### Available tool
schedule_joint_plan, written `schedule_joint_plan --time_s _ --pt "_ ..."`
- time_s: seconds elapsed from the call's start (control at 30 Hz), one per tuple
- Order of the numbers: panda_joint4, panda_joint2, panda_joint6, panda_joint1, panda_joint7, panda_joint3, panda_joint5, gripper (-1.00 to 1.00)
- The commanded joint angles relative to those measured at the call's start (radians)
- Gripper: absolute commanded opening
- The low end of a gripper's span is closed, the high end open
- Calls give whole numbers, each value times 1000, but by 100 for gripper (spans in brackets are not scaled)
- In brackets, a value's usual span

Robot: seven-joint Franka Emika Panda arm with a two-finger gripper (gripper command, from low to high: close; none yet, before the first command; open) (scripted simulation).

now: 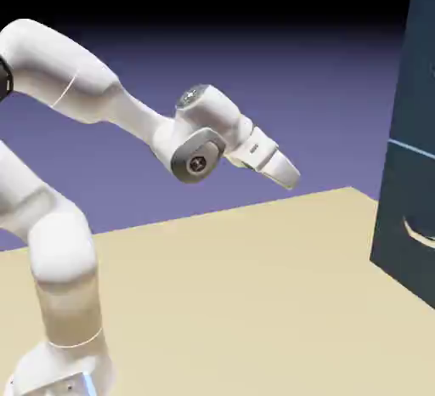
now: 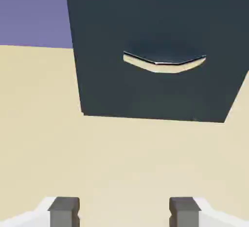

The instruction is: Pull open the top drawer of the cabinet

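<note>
Top drawer (image 1: 416, 71): upper navy front of the cabinet, above the thin pale line at the exterior view's right edge. I can't make out its grey bar handle in either view; the drawer looks closed, flush with the panel below.
Cabinet (image 1: 406, 207): tall dark navy box standing on the tan table (image 1: 238, 301), well apart from my hand.
Lower panel: the hand view shows only this one, with the curved pale handle (image 2: 164, 63) dead ahead. Wrong target.
Gripper (image 1: 289, 173): hanging in free air over the table, angled down toward the cabinet, touching nothing.
Jaws: spread wide, nothing between them; both grey fingertips (image 2: 63, 210) sit at the bottom of the hand view with bare table between.
Step in hand, my read: the approach; reach not yet made.
Doing it well: I'd lift the hand until the top drawer's bar handle shows centred between the fingertips, square the fingers to the bar, keep them wide until they straddle it, then close and pull straight back along the drawer's travel.
Risk: closing on the curved handle, which is the one lined up now.
Count: one cabinet; two drawer fronts; one handle visible; one arm; one gripper, two fingertips.
</note>
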Motion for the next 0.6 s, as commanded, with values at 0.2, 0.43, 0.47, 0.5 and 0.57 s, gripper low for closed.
schedule_joint_plan --time_s 0.2,0.43,0.47,0.5,0.57 --pt "128 4 58 254 97 -233 32 0" --pt "256 8 115 507 194 -465 64 0" --pt "275 8 123 544 207 -498 68 0" --pt "293 9 131 580 221 -532 73 0" --pt "329 10 148 652 249 -598 82 0"
